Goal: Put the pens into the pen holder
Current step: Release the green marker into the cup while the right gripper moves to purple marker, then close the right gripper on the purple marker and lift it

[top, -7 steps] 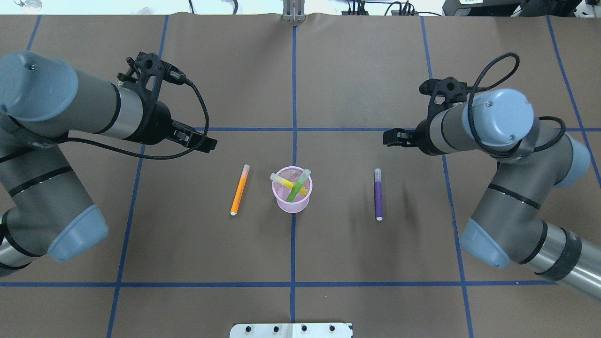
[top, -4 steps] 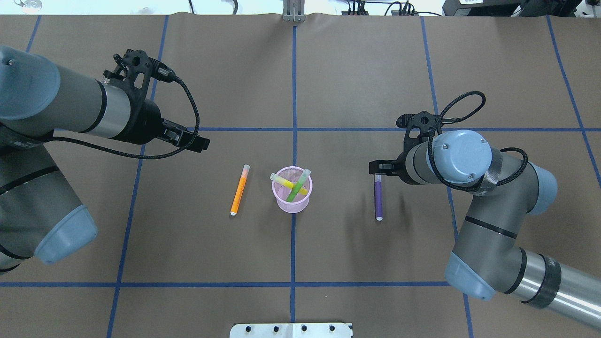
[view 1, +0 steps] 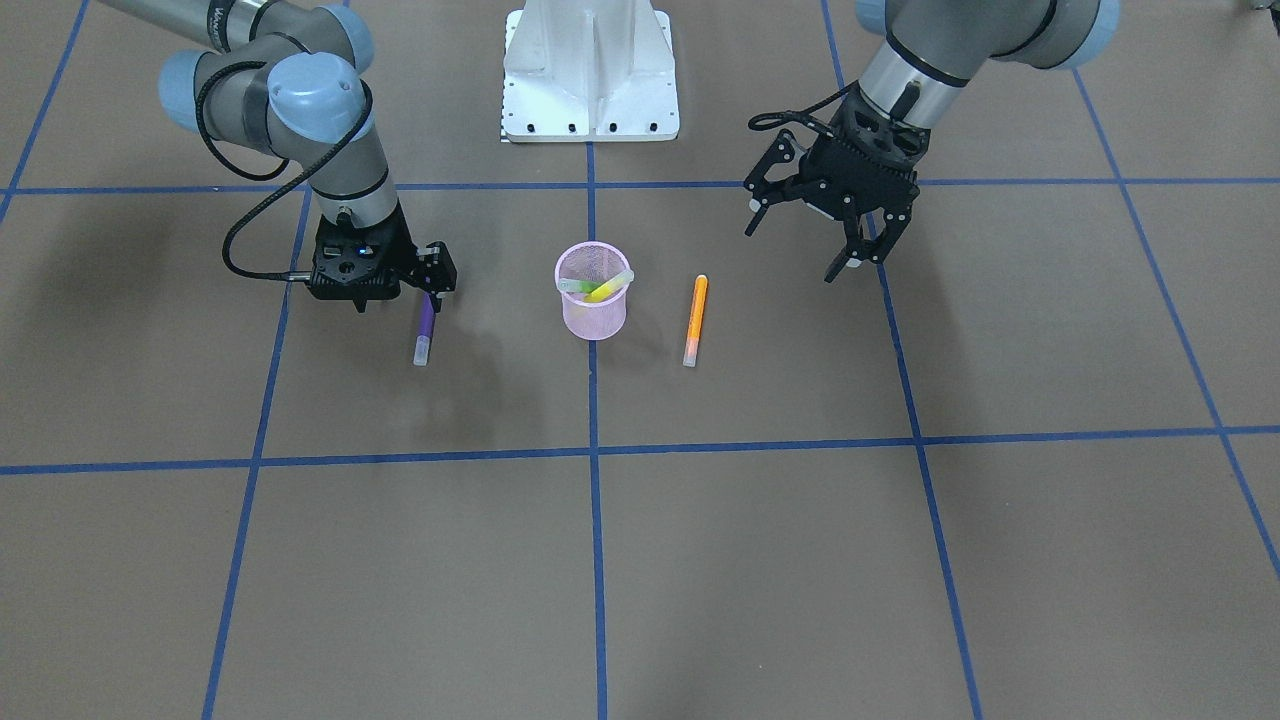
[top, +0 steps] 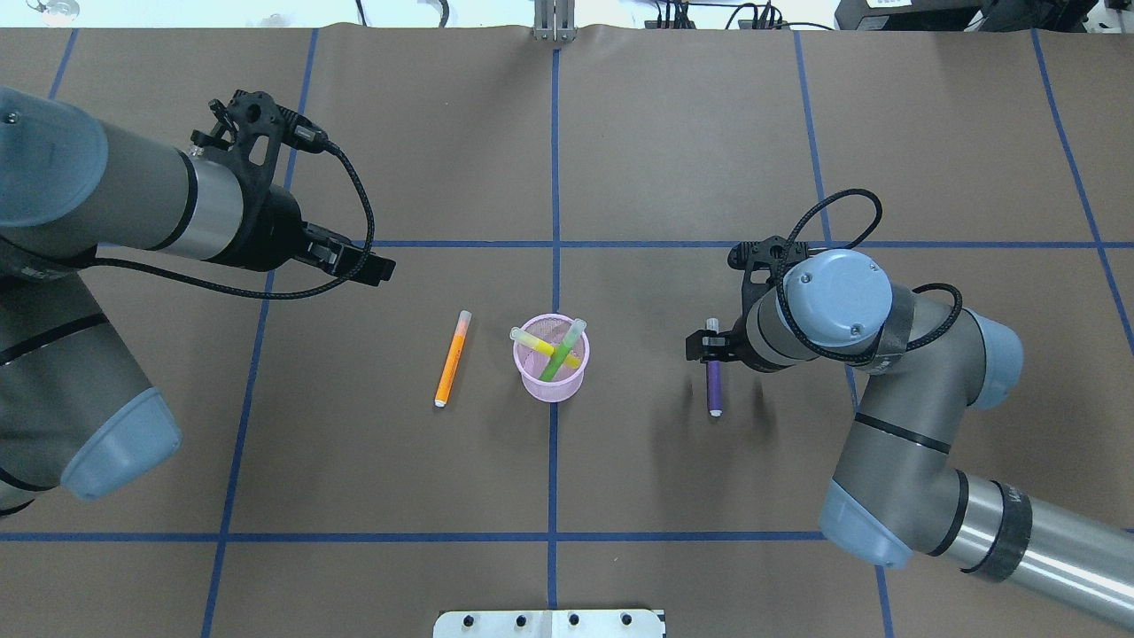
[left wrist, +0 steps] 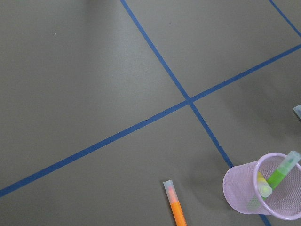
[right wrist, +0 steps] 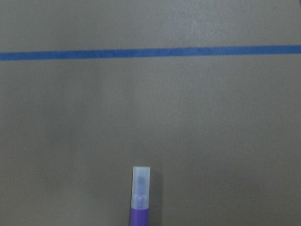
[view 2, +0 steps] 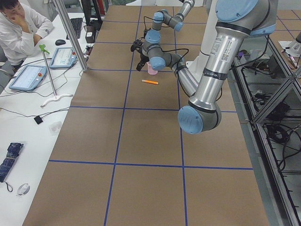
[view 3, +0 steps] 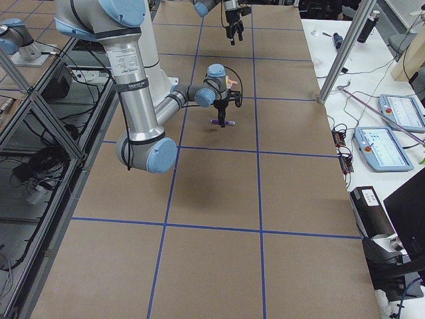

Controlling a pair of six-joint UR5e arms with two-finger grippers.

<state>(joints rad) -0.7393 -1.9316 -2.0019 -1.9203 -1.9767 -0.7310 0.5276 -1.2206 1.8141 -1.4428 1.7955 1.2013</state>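
The pink mesh pen holder stands at the table's middle with the green pen and the yellow pen leaning crossed inside it. The orange pen lies flat just left of it. The purple pen lies flat to its right. My right gripper is low over the purple pen's upper half, jaws open on either side of it; its wrist view shows the pen's cap end. My left gripper is open and empty, raised, up and left of the orange pen.
Brown paper with blue tape lines covers the table. The robot's white base plate sits at the near edge. An operator sits at a side desk with tablets beyond the table's far edge.
My right arm swung in and down from the far right until its gripper came over the purple pen. My left gripper drew back slightly to the left. The pens and the holder have not moved.
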